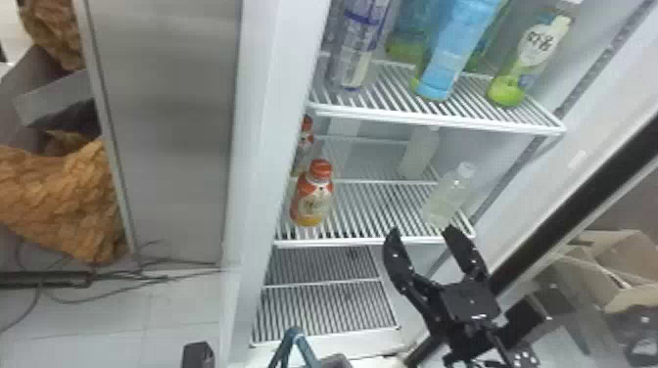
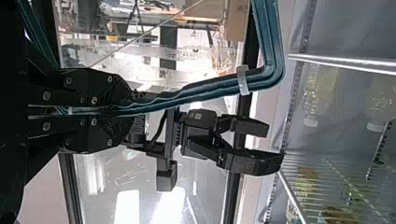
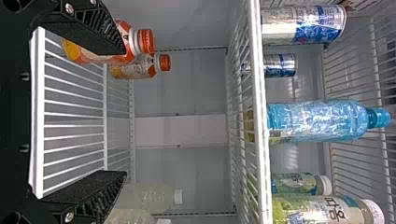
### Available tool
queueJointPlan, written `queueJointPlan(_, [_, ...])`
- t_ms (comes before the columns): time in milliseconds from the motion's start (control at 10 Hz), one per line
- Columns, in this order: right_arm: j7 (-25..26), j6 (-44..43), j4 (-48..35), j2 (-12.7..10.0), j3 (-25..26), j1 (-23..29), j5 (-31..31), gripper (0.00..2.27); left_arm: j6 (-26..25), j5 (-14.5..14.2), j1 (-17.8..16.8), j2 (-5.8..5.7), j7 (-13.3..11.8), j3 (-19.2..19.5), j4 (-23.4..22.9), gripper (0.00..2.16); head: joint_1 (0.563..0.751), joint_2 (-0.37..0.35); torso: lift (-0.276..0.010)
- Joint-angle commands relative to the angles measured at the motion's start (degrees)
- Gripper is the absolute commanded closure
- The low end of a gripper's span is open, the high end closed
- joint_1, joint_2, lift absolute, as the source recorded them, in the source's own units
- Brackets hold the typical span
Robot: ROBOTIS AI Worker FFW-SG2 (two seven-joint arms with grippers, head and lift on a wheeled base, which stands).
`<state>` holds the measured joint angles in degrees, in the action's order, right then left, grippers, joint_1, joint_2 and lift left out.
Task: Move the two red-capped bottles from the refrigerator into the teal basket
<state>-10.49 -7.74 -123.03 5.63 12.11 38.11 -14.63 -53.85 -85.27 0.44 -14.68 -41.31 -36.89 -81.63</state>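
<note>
The likeliest trouble is a knock on the way in: the right gripper [image 1: 422, 231], its jaws spread and empty, sits just outside the middle shelf [image 1: 382, 210] on the clear bottles' side, while the front red-capped bottle [image 1: 313, 200] stands close to the refrigerator's left wall [image 1: 267, 147]. A sideways sweep set too deep could topple the front clear bottle [image 1: 445, 198]; too little room by the wall could make the outer finger land on the cap or shove the bottle into the rear red-capped bottle [image 1: 303, 139], upright behind it. Coming in high risks the upper shelf [image 1: 440, 120], and lifting out low could catch the bottle's base on the front rail. The left gripper [image 2: 122, 111] has its jaws clenched on the handle [image 2: 273, 42] of the basket [image 1: 295, 333]; held only there, it may swing or tip when a bottle drops in. What is in the basket, I cannot tell. In the refrigerator, the middle shelf bears both targets and two clear bottles; the upper one bears two cans [image 1: 360, 44], a blue bottle [image 1: 458, 49] and green-bottomed bottles [image 1: 531, 54].
</note>
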Motion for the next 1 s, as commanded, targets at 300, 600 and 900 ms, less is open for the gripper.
queueJointPlan(300, [-0.1, 0.0, 0.2, 0.1, 0.0, 0.0, 0.0, 0.1, 0.0, 0.0, 0.0, -0.09, 0.0, 0.0, 0.0, 1.09, 0.695, -0.35, -0.228])
queueJointPlan(600, [0.0, -0.4, 0.6, 0.0, 0.0, -0.1, -0.5, 0.1, 0.1, -0.1, 0.0, -0.09, 0.0, 0.0, 0.0, 1.09, 0.695, -0.35, -0.228])
queueJointPlan(900, [0.0, -2.1, 1.9, 0.0, 0.0, -0.3, -1.1, 0.1, 0.1, -0.2, 0.0, -0.09, 0.0, 0.1, 0.0, 1.09, 0.695, -0.35, -0.228])
